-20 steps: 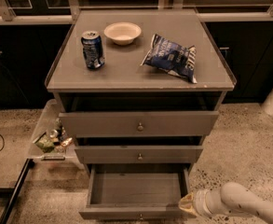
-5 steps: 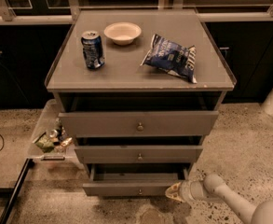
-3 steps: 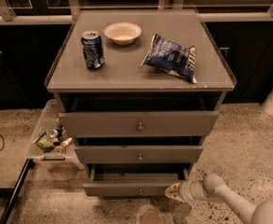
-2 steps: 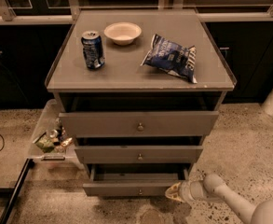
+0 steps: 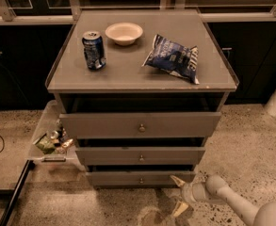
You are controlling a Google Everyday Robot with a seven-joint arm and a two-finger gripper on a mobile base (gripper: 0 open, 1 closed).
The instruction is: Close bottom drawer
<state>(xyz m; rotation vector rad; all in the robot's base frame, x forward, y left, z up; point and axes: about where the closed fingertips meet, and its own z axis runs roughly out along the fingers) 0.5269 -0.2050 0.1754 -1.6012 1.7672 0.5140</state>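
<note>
The bottom drawer (image 5: 140, 179) is the lowest of three grey-brown drawers, with a small round knob at its centre. Its front stands almost flush, just under the middle drawer (image 5: 141, 156). My gripper (image 5: 179, 195) is low on the floor side, right at the drawer's right front corner. Its two pale fingers are spread, the upper fingertip (image 5: 177, 180) against the drawer front and the lower one near the floor. It holds nothing. The top drawer (image 5: 140, 125) juts out the most.
On the cabinet top (image 5: 128, 74) stand a blue soda can (image 5: 94, 50), a white bowl (image 5: 124, 33) and a blue chip bag (image 5: 173, 63). A clear bin of small items (image 5: 50, 142) sits at the cabinet's left. Speckled floor (image 5: 250, 145) lies to the right.
The bottom drawer, wide open several seconds ago, has slid in until nearly flush. My gripper followed it inward to the drawer's right corner and has opened wide in the last second.
</note>
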